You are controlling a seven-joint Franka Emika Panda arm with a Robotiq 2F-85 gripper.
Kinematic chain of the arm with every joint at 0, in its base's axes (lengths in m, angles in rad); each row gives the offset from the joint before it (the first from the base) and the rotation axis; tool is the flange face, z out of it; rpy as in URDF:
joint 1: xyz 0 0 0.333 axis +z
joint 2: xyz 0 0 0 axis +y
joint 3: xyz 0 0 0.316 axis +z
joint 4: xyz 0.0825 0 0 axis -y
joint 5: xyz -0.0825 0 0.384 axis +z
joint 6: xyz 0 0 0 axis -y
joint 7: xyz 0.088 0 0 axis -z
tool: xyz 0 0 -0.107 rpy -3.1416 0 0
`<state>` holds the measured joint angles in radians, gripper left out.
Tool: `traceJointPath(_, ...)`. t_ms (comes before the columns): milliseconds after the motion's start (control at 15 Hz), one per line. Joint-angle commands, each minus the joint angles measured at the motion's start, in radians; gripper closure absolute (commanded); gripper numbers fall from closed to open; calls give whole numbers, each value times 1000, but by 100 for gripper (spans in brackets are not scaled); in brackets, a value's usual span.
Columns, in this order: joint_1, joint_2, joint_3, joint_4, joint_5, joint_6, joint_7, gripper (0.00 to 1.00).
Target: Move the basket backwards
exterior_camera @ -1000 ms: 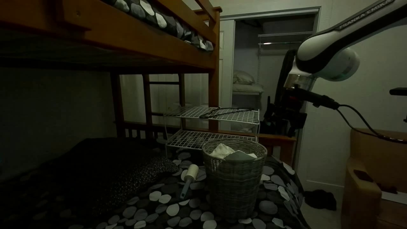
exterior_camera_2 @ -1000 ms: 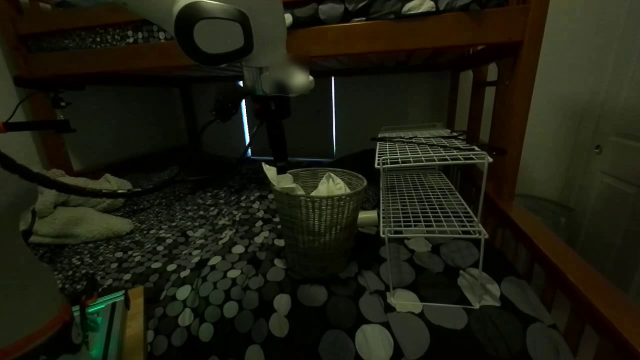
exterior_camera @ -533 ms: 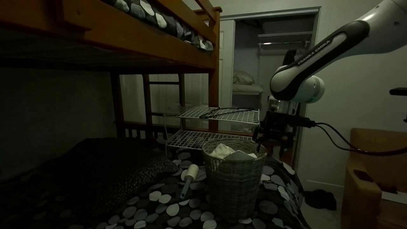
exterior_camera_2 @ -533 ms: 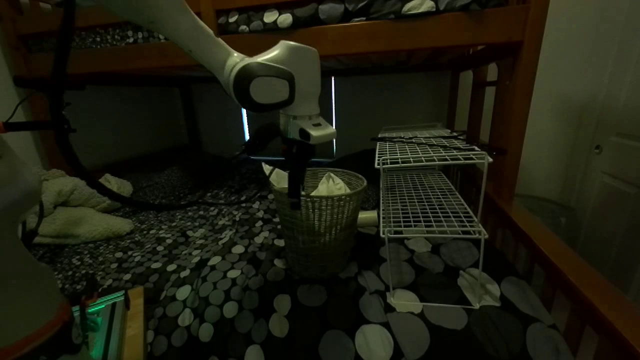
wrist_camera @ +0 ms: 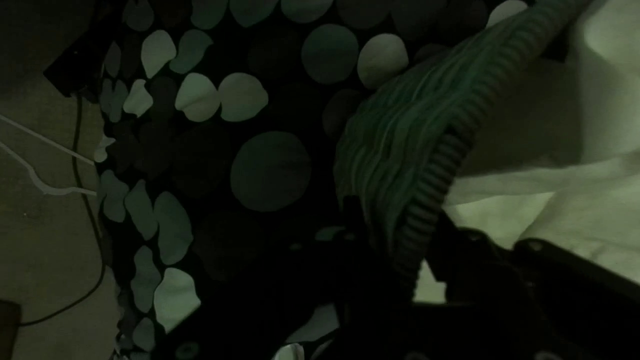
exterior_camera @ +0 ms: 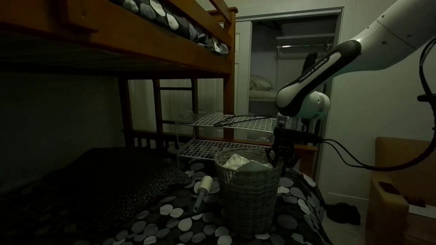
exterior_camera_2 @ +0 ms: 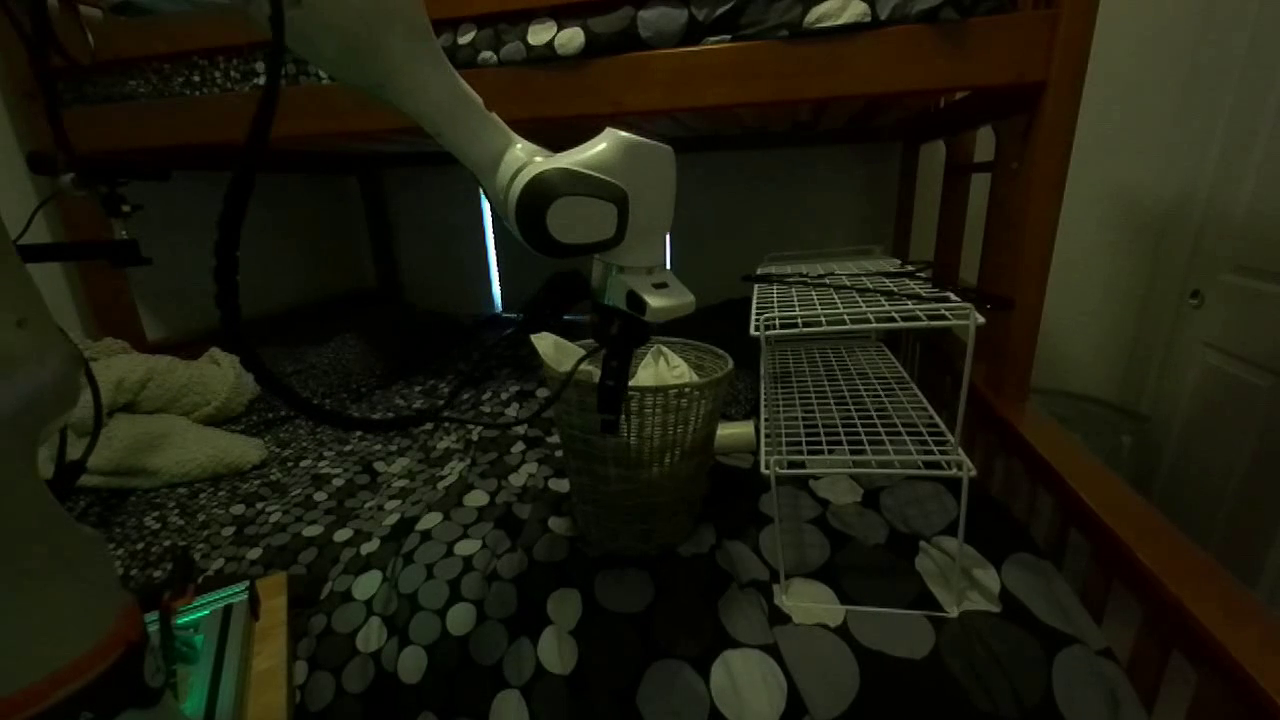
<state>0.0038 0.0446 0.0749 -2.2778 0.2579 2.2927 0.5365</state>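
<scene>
wrist view: the fingers [wrist_camera: 457,250] look clamped on the basket [wrist_camera: 395,150], one outside, one inside near the cloth [wrist_camera: 600,210], probably because the thin rim [wrist_camera: 434,182] suits pinching for a backward drag; it stands on the bed [wrist_camera: 272,170] beneath them.

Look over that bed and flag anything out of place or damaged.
A lint roller lies loose on the spotted bedspread beside the wicker basket, and a two-tier wire shelf stands there too, a strange place for shelving. No spill or damage shows in the dim light.
</scene>
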Motion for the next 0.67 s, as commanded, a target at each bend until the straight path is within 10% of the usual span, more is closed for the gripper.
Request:
traceJointPath(0,18,1,-17,16,7,3,18,96)
traceJointPath(600,92,-298,37,-165,155,-3,-236,97)
